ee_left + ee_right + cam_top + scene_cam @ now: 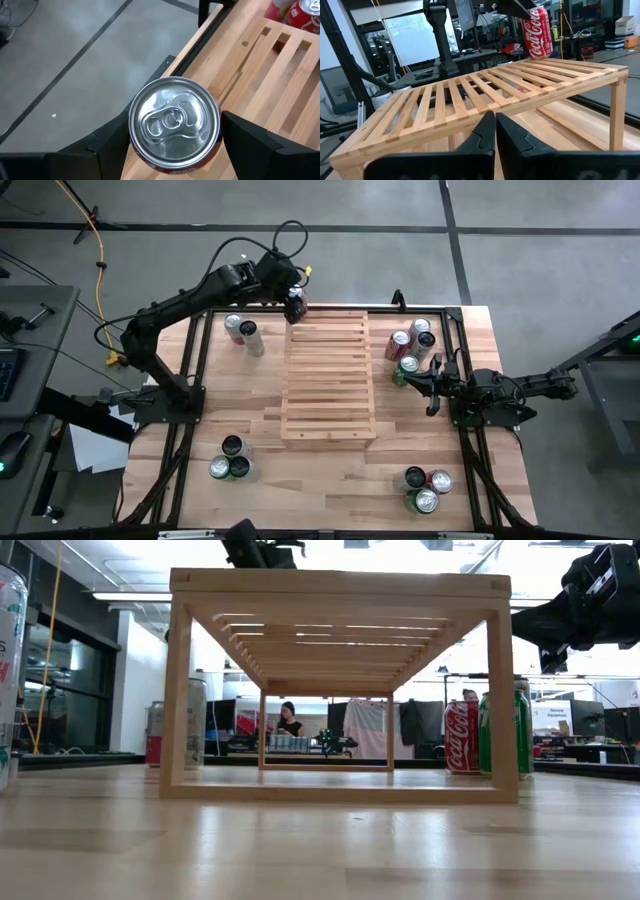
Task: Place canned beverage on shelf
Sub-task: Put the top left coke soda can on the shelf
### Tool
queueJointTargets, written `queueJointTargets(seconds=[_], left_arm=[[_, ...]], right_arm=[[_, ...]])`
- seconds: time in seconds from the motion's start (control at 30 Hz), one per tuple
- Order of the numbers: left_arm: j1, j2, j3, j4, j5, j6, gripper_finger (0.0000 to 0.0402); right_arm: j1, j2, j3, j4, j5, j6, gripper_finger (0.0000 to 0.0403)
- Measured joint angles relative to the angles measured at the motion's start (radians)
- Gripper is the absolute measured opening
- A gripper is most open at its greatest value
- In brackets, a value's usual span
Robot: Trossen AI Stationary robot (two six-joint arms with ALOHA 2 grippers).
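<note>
Wooden tabletop [330,480] carries everything: near its front edge sit two clusters of cans, one front-left [230,460] and one front-right [426,488], untouched. Mid-table stands the slatted shelf [330,380], top bare of cans. Beside it on the right, the right gripper [434,387] waits just off the shelf's edge, fingers pressed together, nothing in them; another can group [410,345] stands just behind it. Farther back on the left, two more cans [243,332] stand near the shelf's far-left corner. Farthest back, the left gripper [172,145] hangs over the shelf's far edge with a red cola can [174,125] clamped between its fingers [250,137], jaws spread about a can's width; the right wrist view shows the can upright and raised just above the far slats, not resting on them. Step looks like carry-and-place, nearly at set-down. Next move probably needs lowering the can straight down until its base lies flat across slats, not in a gap, then spreading the fingers.
</note>
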Motion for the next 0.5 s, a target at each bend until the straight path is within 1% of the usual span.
queueJointTargets(seconds=[0.17, 0.4, 0.5], left_arm=[[-0.003, -0.009, 0.000, -0.006, 0.006, -0.005, 0.0263], [-0.004, -0.079, -0.002, -0.008, 0.014, -0.032, 0.0263], [-0.008, -0.092, -0.002, -0.013, 0.050, -0.045, 0.0264]], right_arm=[[0.000, 0.000, 0.000, 0.000, 0.000, 0.000, 0.0000], [0.000, 0.000, 0.000, 0.000, 0.000, 0.000, 0.0000], [0.000, 0.000, 0.000, 0.000, 0.000, 0.000, 0.0000]])
